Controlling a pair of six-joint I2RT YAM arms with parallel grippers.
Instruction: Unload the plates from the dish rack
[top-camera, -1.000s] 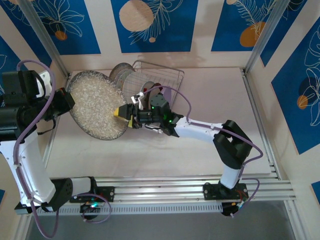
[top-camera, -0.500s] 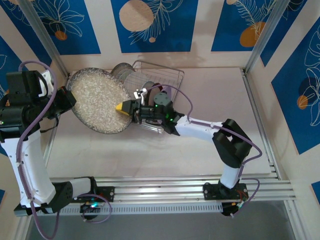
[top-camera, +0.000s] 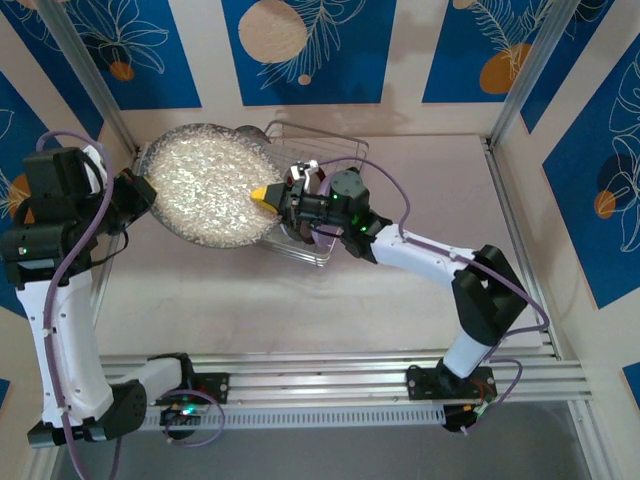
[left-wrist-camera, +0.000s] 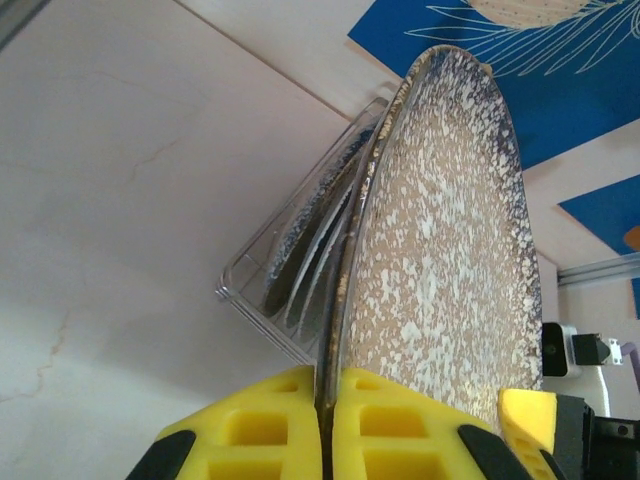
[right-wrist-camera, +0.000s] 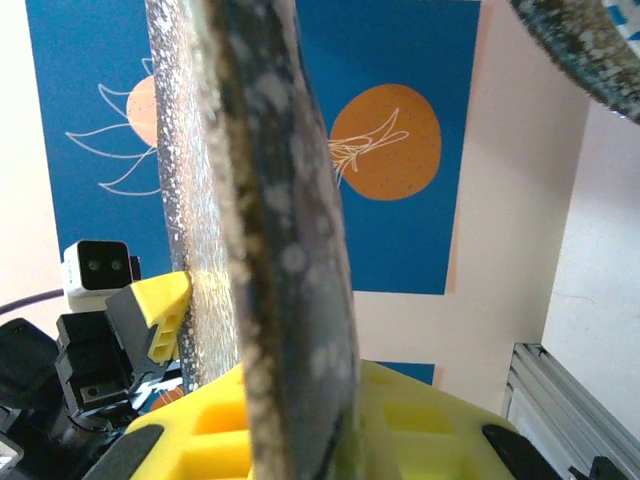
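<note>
A large speckled grey-brown plate (top-camera: 205, 185) hangs above the table's left side, held between both arms. My left gripper (top-camera: 143, 196) is shut on its left rim; in the left wrist view the yellow fingers (left-wrist-camera: 400, 420) pinch the plate's edge (left-wrist-camera: 440, 250). My right gripper (top-camera: 263, 197) is shut on the opposite rim, and the rim (right-wrist-camera: 290, 250) runs up between its yellow pads (right-wrist-camera: 420, 420). The wire dish rack (top-camera: 340, 158) stands just right of the plate. Another speckled plate (top-camera: 247, 131) peeks out behind the held one.
The rack's near corner (left-wrist-camera: 250, 290) lies below the held plate. A second plate's rim (right-wrist-camera: 580, 50) shows at the upper right of the right wrist view. Metal frame posts (top-camera: 520, 70) and the back wall bound the table; open tabletop (top-camera: 430, 200) lies right of the rack.
My right gripper has shut on the plate's right rim. The plate has moved toward the back wall and tipped flatter, with both arms following it.
</note>
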